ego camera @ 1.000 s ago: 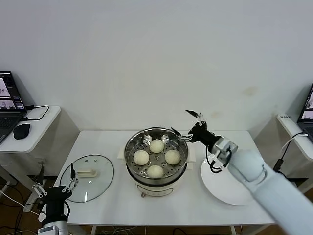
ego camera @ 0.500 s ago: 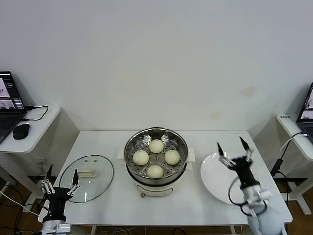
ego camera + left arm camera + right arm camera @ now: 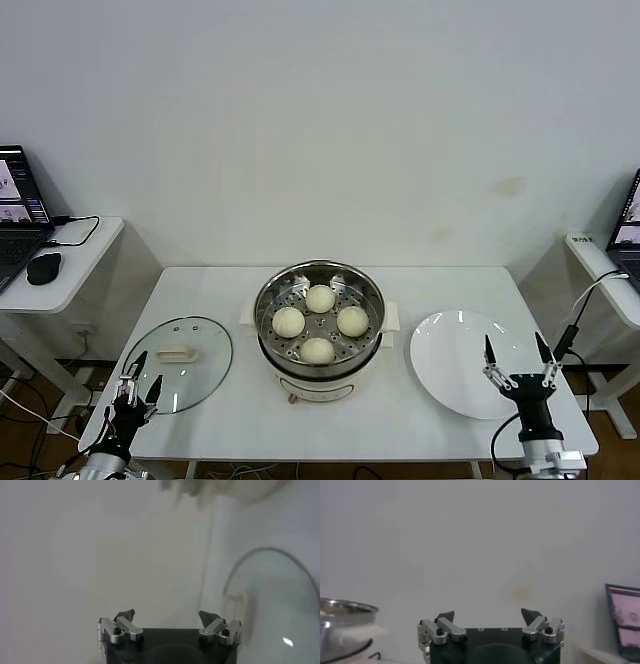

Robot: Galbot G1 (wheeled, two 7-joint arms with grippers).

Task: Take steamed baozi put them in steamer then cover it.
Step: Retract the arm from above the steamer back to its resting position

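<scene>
A white bench (image 3: 400, 420) seen from the robot's head, set against a plain pale wall. At its centre stands the steamer (image 3: 319, 322), a shiny steel pot on a cream base, uncovered. Four steamed baozi (image 3: 320, 298) sit on the perforated tray inside, arranged in a diamond and close together without clearly touching. To the robot's right of the steamer lies a flat white plate (image 3: 448, 345) with nothing on it. On the robot's left lies the cover (image 3: 180, 362), a clear glass lid lying flat near the bench's front left corner, its cream handle (image 3: 176, 353) facing up.

The left pincer (image 3: 133, 377) hangs low at the front left edge of the bench, just beside the near rim of the cover, its fingers spread wide and holding nothing. The right pincer (image 3: 519, 360) stands at the front right edge, by the near side of the plate, fingers pointing up, also spread wide and holding nothing.

By the look of it, the loading step is done: every bun is in the pot and the plate is bare. What remains is covering. That next move likely falls to the left pincer, which would need to close on the oblong handle, lift the lid level, carry it over the steamer and lower it squarely onto the rim
</scene>
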